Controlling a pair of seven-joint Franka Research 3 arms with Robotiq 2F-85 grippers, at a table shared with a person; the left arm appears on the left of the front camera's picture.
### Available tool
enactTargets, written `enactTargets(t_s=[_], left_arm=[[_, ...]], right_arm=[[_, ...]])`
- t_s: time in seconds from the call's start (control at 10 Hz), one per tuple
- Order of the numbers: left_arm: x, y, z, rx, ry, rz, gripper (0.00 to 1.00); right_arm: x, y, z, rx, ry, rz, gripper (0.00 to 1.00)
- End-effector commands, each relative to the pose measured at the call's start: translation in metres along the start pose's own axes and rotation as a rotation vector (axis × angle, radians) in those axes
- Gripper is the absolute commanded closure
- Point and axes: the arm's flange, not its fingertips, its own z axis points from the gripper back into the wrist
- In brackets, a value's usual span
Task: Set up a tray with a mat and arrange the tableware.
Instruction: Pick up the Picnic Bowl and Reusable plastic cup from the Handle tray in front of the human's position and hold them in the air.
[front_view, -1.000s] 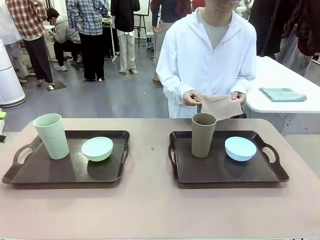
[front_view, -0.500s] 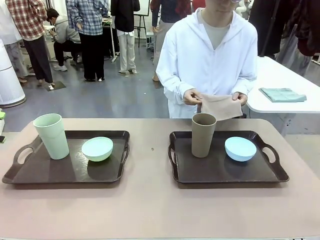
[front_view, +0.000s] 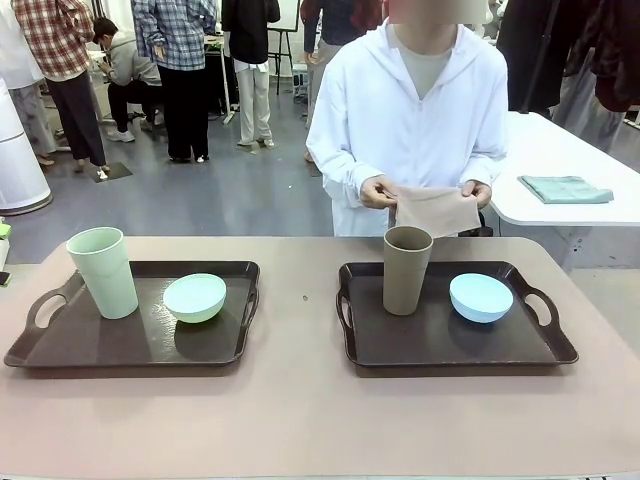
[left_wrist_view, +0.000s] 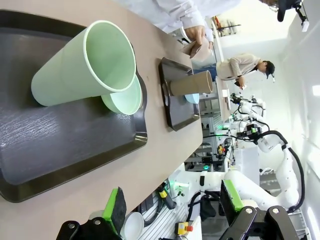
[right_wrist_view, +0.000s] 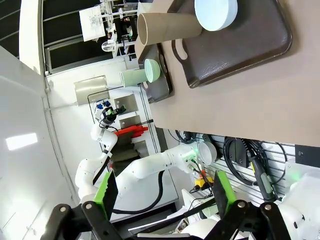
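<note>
Left hand (left_wrist_view: 174, 206) stands wide apart, empty. On the tabletop (front_view: 300, 420), the left tray (front_view: 100, 345) holds the pale green cup (front_view: 103, 272) and pale green bowl (front_view: 195, 297); the right tray (front_view: 450, 345) holds the brown cup (front_view: 406, 270) and light blue bowl (front_view: 480, 297), with a person (front_view: 420, 110) holding the mat (front_view: 437, 210) beyond. Right hand (right_wrist_view: 165, 192) gapes empty.

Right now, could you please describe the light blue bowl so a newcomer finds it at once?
Find the dark tray on the right side of the table. On it, the light blue bowl sits right of the tall brown cup. It is the only blue piece, low and round.
</note>
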Motion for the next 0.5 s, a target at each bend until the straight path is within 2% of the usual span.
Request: enactTargets(t_s=[0.0,0.4], left_arm=[[-0.0009,-0.0001,0.0002,-0.024,-0.014,-0.013,0.0],[-0.0009,-0.0001,0.0002,-0.024,-0.014,-0.013,0.0]], right_arm=[[0.0008,0.0021,0.0009,0.021,0.001,0.017,0.0],[0.0008,0.0021,0.0009,0.021,0.001,0.017,0.0]])
